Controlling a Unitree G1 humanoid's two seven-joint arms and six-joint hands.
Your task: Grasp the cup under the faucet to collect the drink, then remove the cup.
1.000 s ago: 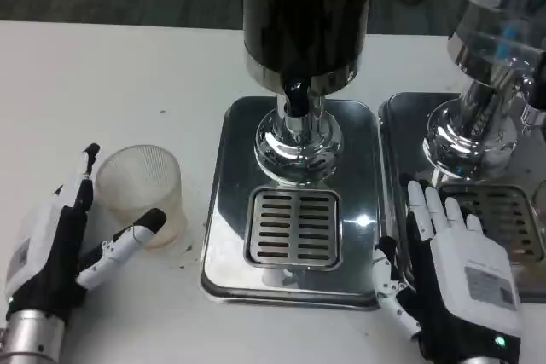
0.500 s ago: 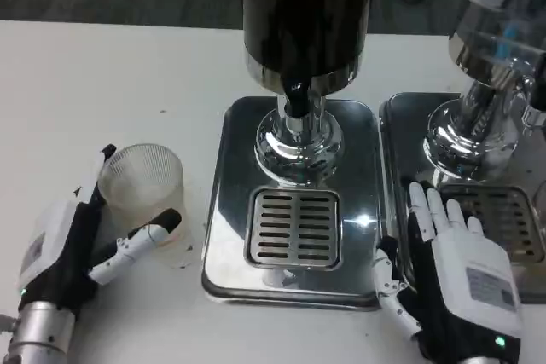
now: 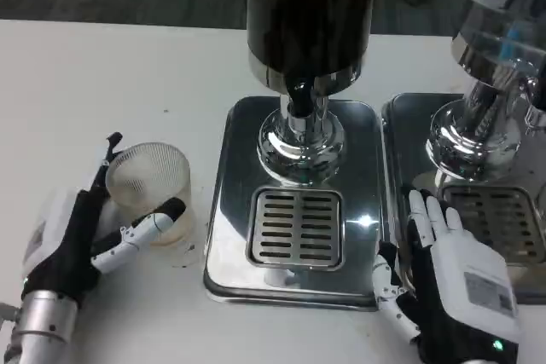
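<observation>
Open grate [image 3: 295,228] below faucet [image 3: 298,97], chrome column [image 3: 301,144] blocking behind

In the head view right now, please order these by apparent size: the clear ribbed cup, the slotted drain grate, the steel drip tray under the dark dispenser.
1. Steel drip tray, clearly the largest.
2. and 3. Slotted drain grate and clear ribbed cup look alike in size, so I would not rank them.
</observation>
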